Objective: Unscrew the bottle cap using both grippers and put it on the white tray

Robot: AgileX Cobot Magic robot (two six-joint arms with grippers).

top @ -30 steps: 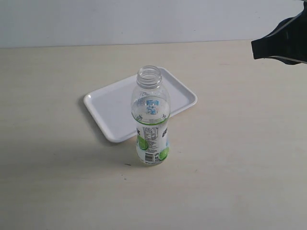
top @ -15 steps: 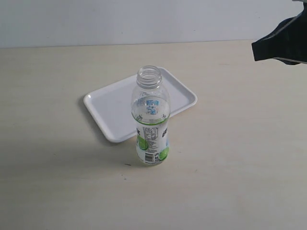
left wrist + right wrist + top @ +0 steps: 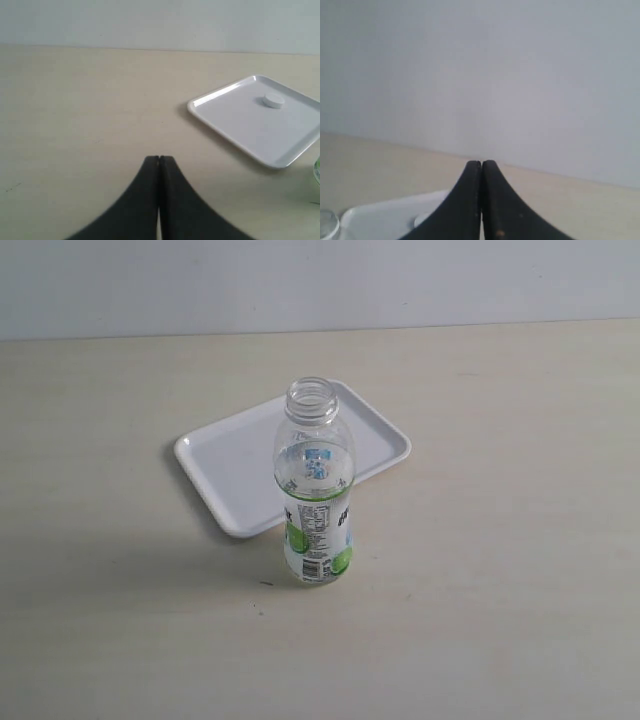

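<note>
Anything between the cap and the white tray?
Nothing visible. The bottle cap already lies on the white tray. The bottle stands uncapped on the table beside the tray.

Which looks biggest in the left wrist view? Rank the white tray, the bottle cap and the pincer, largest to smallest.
1. white tray and left pincer: similar spread, both cropped, and the pincer sits nearest the camera, so I won't rank them.
2. bottle cap: clearly smallest.

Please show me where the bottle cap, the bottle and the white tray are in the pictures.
bottle cap [image 3: 273, 101], left wrist view, on its flat top.
bottle [image 3: 316, 530], exterior view, on its label.
white tray [image 3: 232, 468], exterior view, on its bare floor.
</note>
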